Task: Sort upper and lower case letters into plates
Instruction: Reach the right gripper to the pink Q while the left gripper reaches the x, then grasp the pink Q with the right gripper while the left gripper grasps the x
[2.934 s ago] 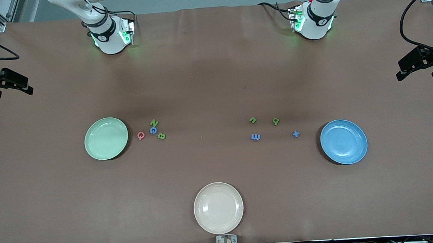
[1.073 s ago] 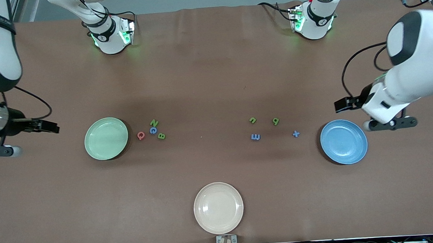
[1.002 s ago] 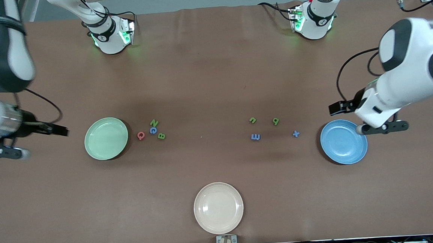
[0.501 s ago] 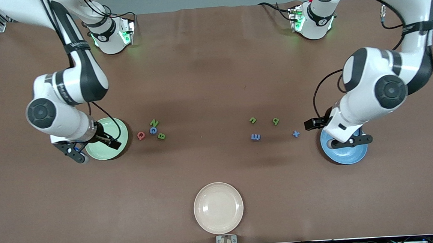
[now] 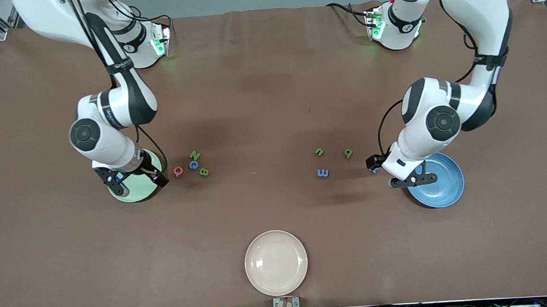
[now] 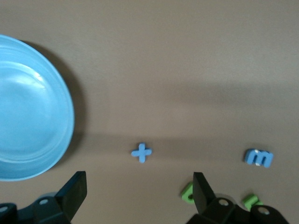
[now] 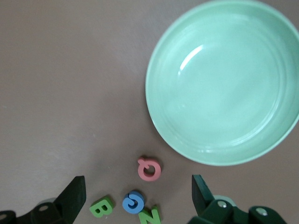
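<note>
The mint green plate (image 5: 133, 193) lies toward the right arm's end of the table and the blue plate (image 5: 442, 188) toward the left arm's end. Beside the mint plate lie a red Q (image 7: 149, 169), a blue G (image 7: 134, 202), a green B (image 7: 102, 206) and a green N (image 5: 195, 155). My right gripper (image 7: 138, 192) hangs open and empty above these capitals. Near the blue plate lie a blue plus-shaped t (image 6: 141, 152), a blue m (image 6: 258, 157) and two green small letters (image 5: 319, 152). My left gripper (image 6: 139, 187) hangs open and empty above the t.
A cream-beige plate (image 5: 276, 262) lies at the middle of the table, nearest the front camera. Both arm bases (image 5: 141, 43) stand along the table's farthest edge. Both forearms lean in over the plates.
Both arms have swung in from the table's ends toward the middle, the right to the mint plate and capitals, the left to the blue plate and small letters. No letter or plate has moved.
</note>
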### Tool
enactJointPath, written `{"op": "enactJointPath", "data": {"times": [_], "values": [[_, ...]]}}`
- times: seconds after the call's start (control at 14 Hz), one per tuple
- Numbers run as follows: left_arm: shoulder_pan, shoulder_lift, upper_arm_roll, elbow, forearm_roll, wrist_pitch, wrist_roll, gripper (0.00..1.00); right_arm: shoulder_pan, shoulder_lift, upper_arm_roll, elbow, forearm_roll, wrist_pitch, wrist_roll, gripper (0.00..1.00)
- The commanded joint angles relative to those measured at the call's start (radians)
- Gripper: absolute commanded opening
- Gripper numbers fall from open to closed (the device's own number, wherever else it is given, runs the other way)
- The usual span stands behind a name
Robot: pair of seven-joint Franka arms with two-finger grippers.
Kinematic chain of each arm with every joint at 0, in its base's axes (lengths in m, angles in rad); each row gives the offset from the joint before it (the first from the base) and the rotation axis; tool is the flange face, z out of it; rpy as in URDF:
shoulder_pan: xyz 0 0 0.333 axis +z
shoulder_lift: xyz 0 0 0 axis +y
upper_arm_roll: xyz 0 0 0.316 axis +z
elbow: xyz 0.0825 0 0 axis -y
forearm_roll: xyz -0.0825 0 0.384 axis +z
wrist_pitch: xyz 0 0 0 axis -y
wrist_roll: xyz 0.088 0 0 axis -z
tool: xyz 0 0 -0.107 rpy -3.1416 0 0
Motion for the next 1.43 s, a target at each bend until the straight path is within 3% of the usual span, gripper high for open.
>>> {"op": "enactJointPath", "data": {"times": [0.0,0.43,0.72,1.36], "values": [[-0.008,-0.003,0.001,-0.109,0.018,0.151,-0.036,1.0,0.049,0.029,-0.008,-0.014,0.01,0.035,0.086,0.97],[-0.008,0.07,0.001,-0.165,0.018,0.307,-0.037,0.91,0.075,0.115,-0.009,-0.015,0.009,0.112,0.123,0.92],[-0.008,0.091,0.001,-0.169,0.018,0.322,-0.037,0.79,0.075,0.136,-0.009,-0.015,-0.001,0.117,0.121,0.75],[-0.011,0.122,0.004,-0.162,0.036,0.344,-0.037,0.65,0.077,0.169,-0.009,-0.015,-0.001,0.152,0.123,0.65]]}}
